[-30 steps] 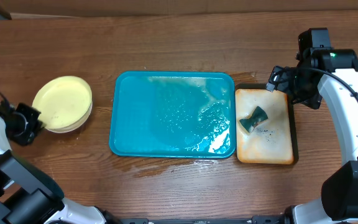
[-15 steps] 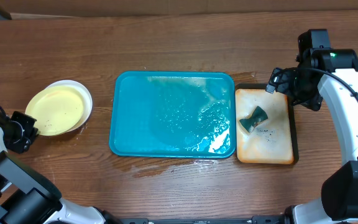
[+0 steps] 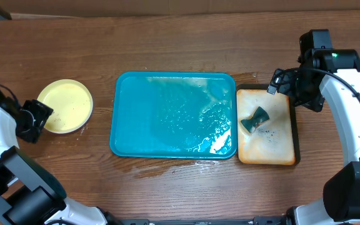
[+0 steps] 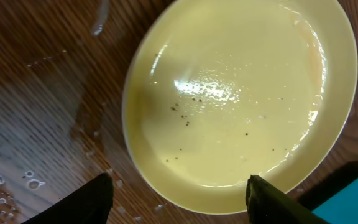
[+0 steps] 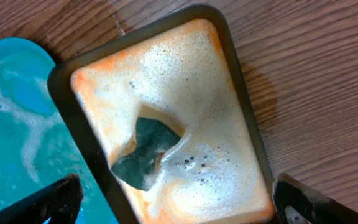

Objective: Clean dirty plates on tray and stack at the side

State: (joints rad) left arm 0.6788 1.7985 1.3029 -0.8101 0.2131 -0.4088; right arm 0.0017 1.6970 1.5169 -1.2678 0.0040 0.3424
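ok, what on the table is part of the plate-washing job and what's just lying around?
Job:
- yellow plate, set at the left
- teal tray, wet, no plates on it
- probably the sponge and its foamy small tray

Lying around:
- water drops on the table

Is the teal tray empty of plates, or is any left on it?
Empty of plates: the tray holds only soapy water. The yellow plate lies off it, to its left.
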